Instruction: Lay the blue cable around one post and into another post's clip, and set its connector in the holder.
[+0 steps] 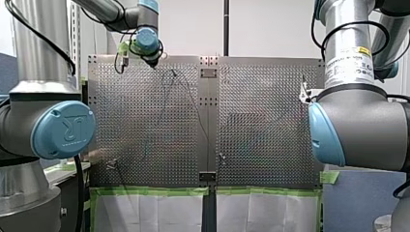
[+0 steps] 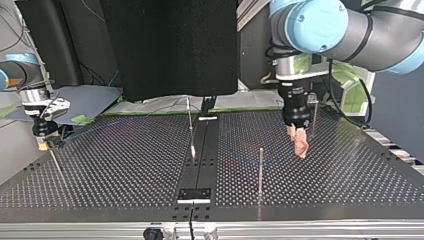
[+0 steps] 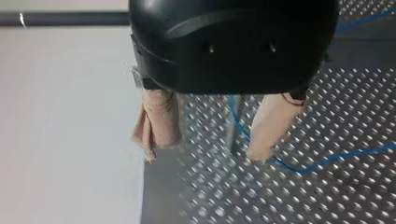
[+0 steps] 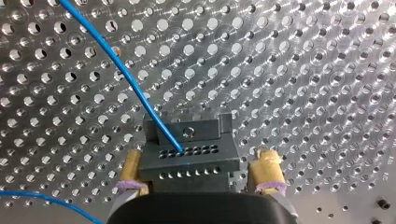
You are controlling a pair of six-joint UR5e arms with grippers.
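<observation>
The blue cable [image 4: 126, 79] is thin and bright. In the right wrist view it slants across the perforated table [image 4: 303, 70] and ends in the connector [image 4: 189, 161], a dark grey block with two rows of small holes. The block sits between the fingers of the right end effector [image 4: 200, 156], with a gap at one finger. A second stretch of cable lies beside that end effector. In the left wrist view the cable curves between the spread fingers of the left end effector [image 3: 203, 154], close to a slim upright post [image 3: 232, 130], then trails away past one finger.
</observation>
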